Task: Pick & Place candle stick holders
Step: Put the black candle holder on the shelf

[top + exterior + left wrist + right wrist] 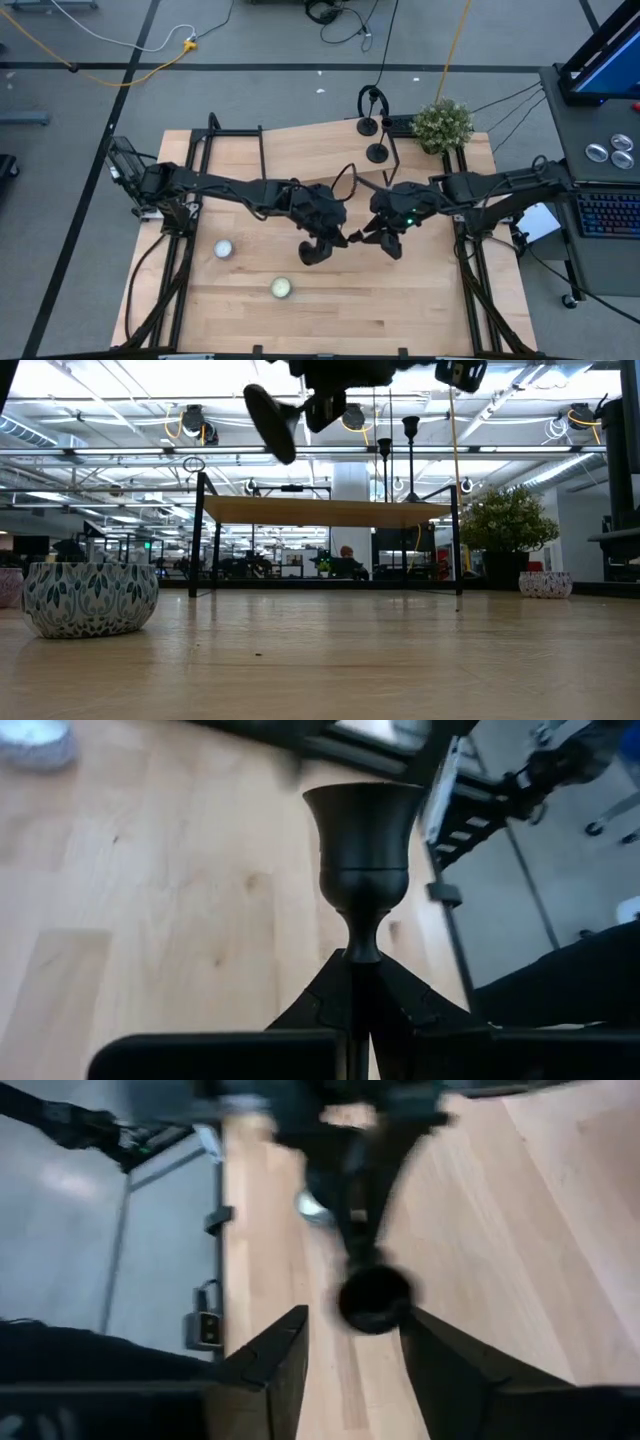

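Now my left gripper [362,982] pinches a holder [361,860] by its stem, aloft over mid-table. My right gripper [352,1342] faces it, fingers spread around its cup [375,1298], not touching.

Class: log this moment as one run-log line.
left claw: shut on candle stick holder, lifted mid-table | right claw: open, facing holder's cup | two holders on raised board

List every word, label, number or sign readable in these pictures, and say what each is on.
None can be read. The candle stick holder in the left gripper is plain black. The patterned tealight cup bears leaf motifs, no lettering. Signs in the room behind are too small.
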You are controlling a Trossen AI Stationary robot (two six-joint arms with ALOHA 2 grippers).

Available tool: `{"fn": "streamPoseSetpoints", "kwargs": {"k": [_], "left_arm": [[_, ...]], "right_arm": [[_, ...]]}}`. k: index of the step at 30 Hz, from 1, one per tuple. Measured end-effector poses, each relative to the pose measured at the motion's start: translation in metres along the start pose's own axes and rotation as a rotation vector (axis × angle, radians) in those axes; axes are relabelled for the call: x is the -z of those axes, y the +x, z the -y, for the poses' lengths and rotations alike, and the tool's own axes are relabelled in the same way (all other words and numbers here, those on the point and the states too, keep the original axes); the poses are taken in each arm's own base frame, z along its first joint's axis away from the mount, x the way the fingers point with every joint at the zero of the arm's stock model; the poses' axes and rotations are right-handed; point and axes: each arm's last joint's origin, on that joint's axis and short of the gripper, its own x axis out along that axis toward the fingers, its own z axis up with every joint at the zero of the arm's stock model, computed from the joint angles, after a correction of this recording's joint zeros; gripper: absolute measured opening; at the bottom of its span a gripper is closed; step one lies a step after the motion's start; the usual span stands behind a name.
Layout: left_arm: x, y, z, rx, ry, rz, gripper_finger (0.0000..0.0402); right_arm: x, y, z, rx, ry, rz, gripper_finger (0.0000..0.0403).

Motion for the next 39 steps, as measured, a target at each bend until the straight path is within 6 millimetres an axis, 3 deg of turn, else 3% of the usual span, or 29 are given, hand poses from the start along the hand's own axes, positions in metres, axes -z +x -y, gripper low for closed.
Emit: {"fn": "streamPoseSetpoints", "kwargs": {"k": [8, 18, 23, 33, 39], "left_arm": [[0.000, -0.004, -0.006, -0.159, 0.007, 0.016, 0.0013], [-0.037, -0.032, -0.025, -0.342, 0.119, 0.352, 0.0013], [-0.052, -0.051, -0.049, -0.444, 0.150, 0.472, 0.0013], [-0.082, -0.094, -0.097, -0.550, 0.185, 0.772, 0.0013], [-0.085, -0.094, -0.127, -0.602, 0.191, 0.841, 0.0013]], "right_arm": [[0.007, -0.031, -0.003, -0.006, 0.033, 0.040, 0.0137], [0.050, -0.044, 0.002, 0.118, 0.077, 0.024, 0.0058], [0.068, -0.044, 0.004, 0.120, 0.069, 0.059, 0.0005], [0.092, -0.043, 0.015, 0.067, 0.032, 0.133, 0.0001], [0.105, -0.046, 0.027, 0.057, 0.040, 0.143, 0.0001]]}}
